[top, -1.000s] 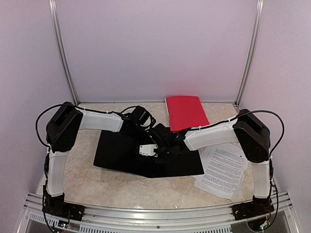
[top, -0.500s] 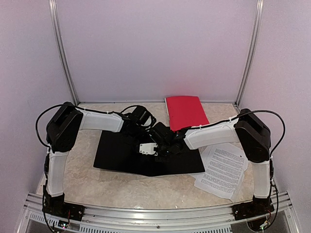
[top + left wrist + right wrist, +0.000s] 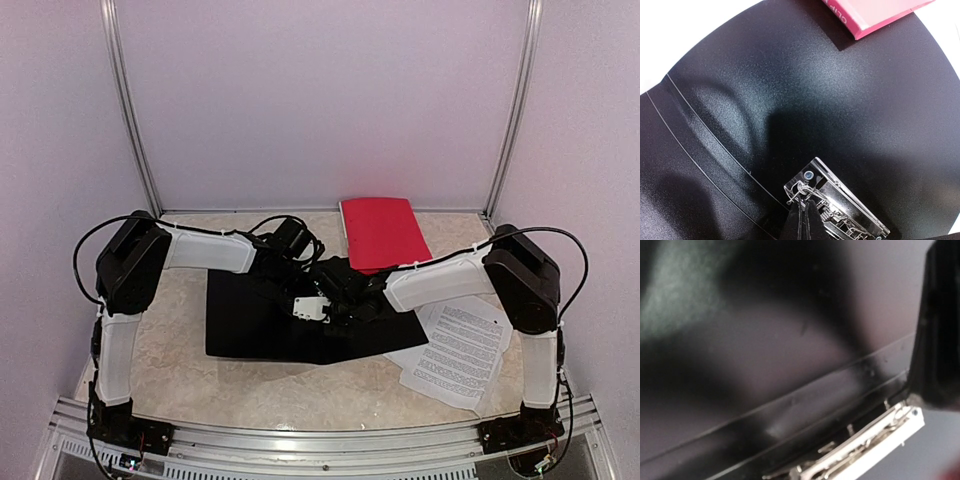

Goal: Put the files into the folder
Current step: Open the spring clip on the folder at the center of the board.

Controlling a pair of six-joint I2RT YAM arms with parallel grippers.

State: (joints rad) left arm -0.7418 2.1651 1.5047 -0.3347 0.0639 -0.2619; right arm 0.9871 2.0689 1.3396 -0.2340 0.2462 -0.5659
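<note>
Although the black folder [image 3: 260, 320] lies open, the files [image 3: 455, 355] lie just beside it, none inside yet; left gripper [image 3: 802, 221] and right gripper [image 3: 345, 300] are both clenched empty at its clip [image 3: 837, 207].

The only lettering that can be made out stands on the red flat pack [image 3: 875, 12] in the left wrist view. Pale capitals run slantwise along its border near the corner and appear to read "CLIP", and the line meets the picture's top edge, so only those letters fall inside the view. The printed sheets [image 3: 462, 345], lying on the tabletop [image 3: 170, 350] at the right of the top view, carry a block of dense black lines of text under a short heading line, but the print is far too small to read a single word.
</note>
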